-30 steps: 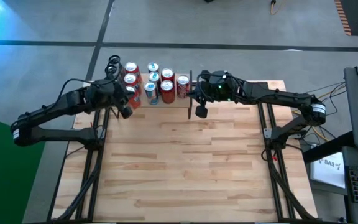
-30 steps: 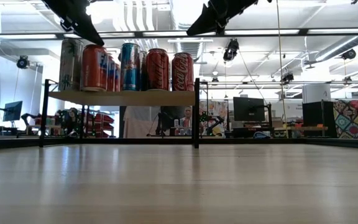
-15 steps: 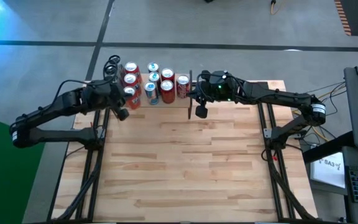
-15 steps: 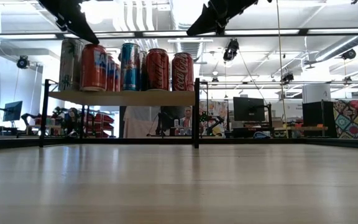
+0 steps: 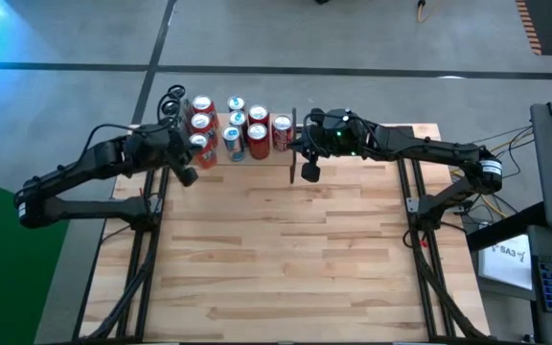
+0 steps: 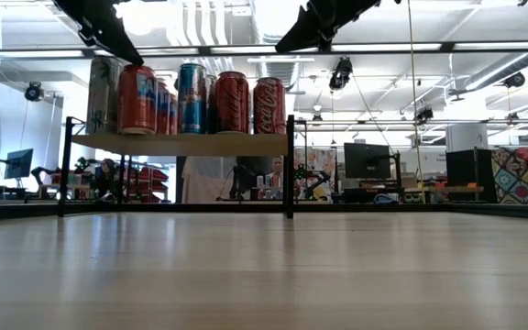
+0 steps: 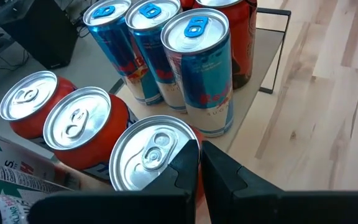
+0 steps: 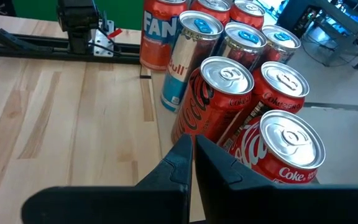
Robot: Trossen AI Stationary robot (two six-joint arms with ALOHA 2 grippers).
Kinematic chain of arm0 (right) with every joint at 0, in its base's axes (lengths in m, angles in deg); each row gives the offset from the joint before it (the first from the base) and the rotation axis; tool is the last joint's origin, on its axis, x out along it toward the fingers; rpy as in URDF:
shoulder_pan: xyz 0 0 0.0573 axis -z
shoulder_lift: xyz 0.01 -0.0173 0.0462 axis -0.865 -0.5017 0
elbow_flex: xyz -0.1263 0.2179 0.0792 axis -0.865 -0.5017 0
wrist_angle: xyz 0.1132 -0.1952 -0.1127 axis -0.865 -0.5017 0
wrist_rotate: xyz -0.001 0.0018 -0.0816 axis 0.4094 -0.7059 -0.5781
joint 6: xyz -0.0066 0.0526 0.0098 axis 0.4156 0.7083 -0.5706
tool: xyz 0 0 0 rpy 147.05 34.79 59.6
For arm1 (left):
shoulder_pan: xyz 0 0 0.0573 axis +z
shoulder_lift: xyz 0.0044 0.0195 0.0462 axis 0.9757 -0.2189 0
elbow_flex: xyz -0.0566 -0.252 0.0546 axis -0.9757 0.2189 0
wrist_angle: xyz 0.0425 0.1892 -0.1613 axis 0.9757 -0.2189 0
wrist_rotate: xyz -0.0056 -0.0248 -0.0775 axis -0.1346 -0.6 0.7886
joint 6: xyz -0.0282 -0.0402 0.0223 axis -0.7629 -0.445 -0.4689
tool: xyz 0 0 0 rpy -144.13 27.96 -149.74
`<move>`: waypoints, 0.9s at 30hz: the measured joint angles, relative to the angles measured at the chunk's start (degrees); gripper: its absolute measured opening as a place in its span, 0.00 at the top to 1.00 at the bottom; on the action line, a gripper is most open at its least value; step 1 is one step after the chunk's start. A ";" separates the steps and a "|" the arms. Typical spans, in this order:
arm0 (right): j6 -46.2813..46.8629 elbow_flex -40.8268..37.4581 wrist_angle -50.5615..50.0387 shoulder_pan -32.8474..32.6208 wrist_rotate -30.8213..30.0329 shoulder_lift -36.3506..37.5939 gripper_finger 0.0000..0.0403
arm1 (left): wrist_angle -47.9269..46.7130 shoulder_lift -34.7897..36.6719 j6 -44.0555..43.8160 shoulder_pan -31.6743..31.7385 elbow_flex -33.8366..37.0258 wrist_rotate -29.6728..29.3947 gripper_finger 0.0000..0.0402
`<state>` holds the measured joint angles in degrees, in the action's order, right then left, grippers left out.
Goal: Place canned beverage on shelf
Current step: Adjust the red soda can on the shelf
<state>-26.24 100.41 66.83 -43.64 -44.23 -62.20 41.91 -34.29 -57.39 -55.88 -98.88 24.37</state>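
Note:
Several cans [image 5: 230, 129], red, orange and blue-silver, stand upright in rows on the shelf [image 6: 181, 144] at the table's far edge. My left gripper [image 5: 188, 175] is shut and hovers above the shelf's near left corner. In its wrist view the fingertips [image 7: 199, 155] are beside the top of an orange can [image 7: 148, 152]. My right gripper [image 5: 310, 172] is shut and hangs in the air by the shelf's right end, level with the red cola cans [image 8: 225, 93]. Neither gripper holds a can.
The shelf's thin black uprights [image 6: 290, 165] stand at its corners. A loop of my left arm's black cable [image 5: 173, 96] hangs over the shelf on the left. The wide wooden tabletop [image 5: 276, 249] stretches from the shelf to the near edge.
My left gripper, still shut, has barely moved. The cans have stayed where they were.

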 joint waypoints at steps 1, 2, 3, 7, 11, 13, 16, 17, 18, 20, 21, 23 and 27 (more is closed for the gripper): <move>0.00 0.00 0.00 0.02 0.00 0.00 0.98 | -0.12 0.09 0.00 0.00 0.00 -0.02 1.00; 0.01 0.00 -0.01 0.01 0.00 0.00 0.98 | -0.33 0.15 0.00 0.00 0.00 -0.05 1.00; 0.01 0.00 -0.02 0.01 0.00 0.00 0.98 | -0.52 0.25 0.00 0.00 0.00 -0.03 1.00; -0.03 0.00 -0.02 0.02 0.00 0.00 0.98 | -0.99 0.70 0.42 0.00 0.00 -0.25 1.00; -0.13 0.00 -0.02 0.01 0.00 0.00 0.98 | -0.09 0.62 1.94 0.02 0.02 -0.98 1.00; -0.13 0.00 -0.02 0.02 0.00 0.00 0.98 | -0.08 0.42 2.38 0.00 0.04 -2.47 1.00; -0.13 0.00 -0.28 0.00 0.00 0.00 0.98 | -0.10 0.04 2.39 0.02 0.04 -3.67 1.00; -0.13 0.00 -0.44 0.00 0.00 0.00 0.98 | 0.02 -0.10 2.37 0.02 0.04 -3.85 1.00; -0.13 0.00 -0.56 -0.04 0.00 0.00 0.98 | 0.05 -0.23 2.34 0.02 0.04 -3.85 1.00; -0.13 0.00 -0.69 -0.11 -0.02 0.00 0.98 | 0.09 -0.44 2.23 0.02 0.04 -3.85 1.00; -0.13 0.00 -0.70 -0.11 -0.02 0.00 0.98 | 0.15 -0.52 2.23 0.02 0.04 -3.87 1.00; -0.14 0.00 -0.90 -0.11 -0.02 0.00 0.98 | 0.26 -0.56 2.23 0.02 0.04 -3.85 1.00; -0.13 0.00 -1.27 -0.11 -0.02 0.00 0.98 | 0.20 -0.26 1.91 0.02 0.04 -3.79 1.00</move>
<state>-26.38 100.41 65.57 -43.75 -44.25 -62.20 42.11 -34.55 -55.48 -55.86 -98.83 20.58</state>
